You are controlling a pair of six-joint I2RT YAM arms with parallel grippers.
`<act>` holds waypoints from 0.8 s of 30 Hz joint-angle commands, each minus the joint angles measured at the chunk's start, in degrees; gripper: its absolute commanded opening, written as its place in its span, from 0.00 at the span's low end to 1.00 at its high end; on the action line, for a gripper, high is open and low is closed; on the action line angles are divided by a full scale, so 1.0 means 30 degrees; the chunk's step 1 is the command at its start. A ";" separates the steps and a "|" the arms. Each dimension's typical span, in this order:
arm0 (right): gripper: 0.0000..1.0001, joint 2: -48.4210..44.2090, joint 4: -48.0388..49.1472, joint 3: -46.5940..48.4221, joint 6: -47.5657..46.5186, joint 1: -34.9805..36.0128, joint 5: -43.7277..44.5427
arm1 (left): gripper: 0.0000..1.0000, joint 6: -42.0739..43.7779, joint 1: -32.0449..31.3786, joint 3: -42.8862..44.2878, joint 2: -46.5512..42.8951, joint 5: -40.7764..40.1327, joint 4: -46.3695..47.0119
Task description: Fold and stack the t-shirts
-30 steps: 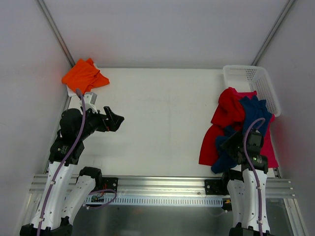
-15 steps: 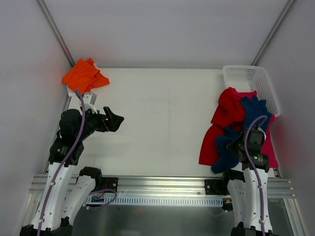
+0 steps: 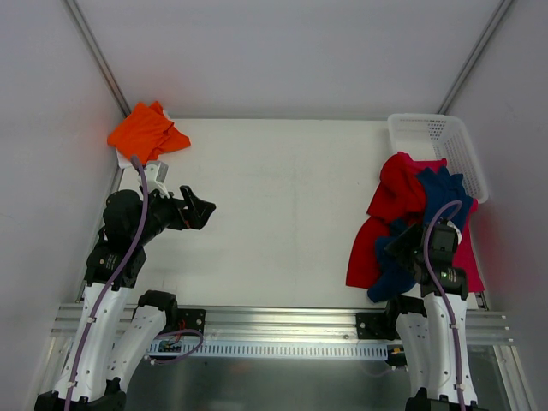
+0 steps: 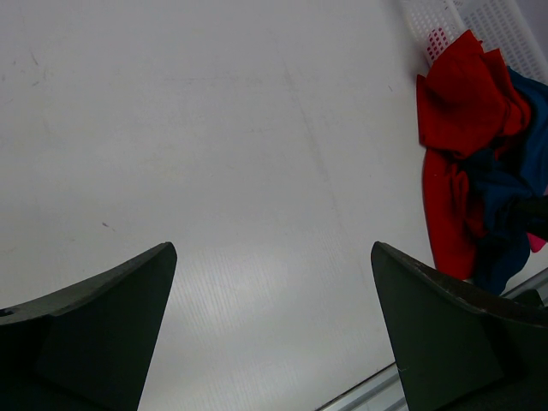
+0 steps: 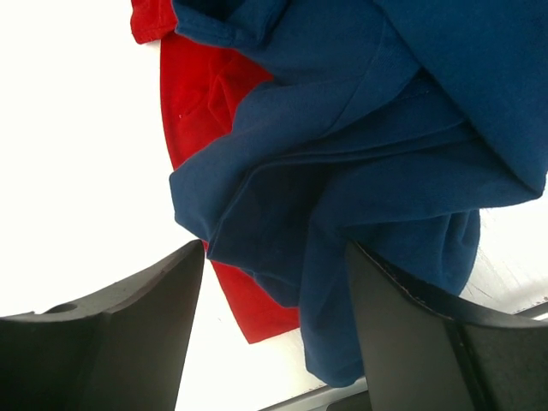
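- The heap of crumpled tees lies at the right edge of the tabletop [image 3: 282,188], just in front of the basket [image 3: 445,137]. It is made up of the red tee [image 3: 398,193], the navy tee [image 3: 441,193] draped over it, and the pink tee [image 3: 469,261] showing at the right side.
- The orange tee [image 3: 147,133] is seen at the far left corner, well apart from the heap.
- The right jaws are held apart directly over a navy fold; no cloth is seen pinched.
- The left jaws are spread wide and empty above bare tabletop.
- The step in hand is judged to be picking the navy tee off the heap.
- Next, a single navy layer needs to be closed on and drawn to the middle, with the red tee left behind.
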 commanded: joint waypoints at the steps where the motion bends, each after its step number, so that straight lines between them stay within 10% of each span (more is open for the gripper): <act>1: 0.71 -0.0229 -0.0251 0.0556 0.0297 0.0181 0.0352 | 0.99 -0.0086 -0.0129 -0.0036 -0.0023 0.0221 0.0456; 24: 0.67 0.0325 -0.1016 0.0559 0.1525 0.1001 0.1726 | 0.99 -0.0115 -0.0100 -0.0036 0.0094 0.0279 0.0485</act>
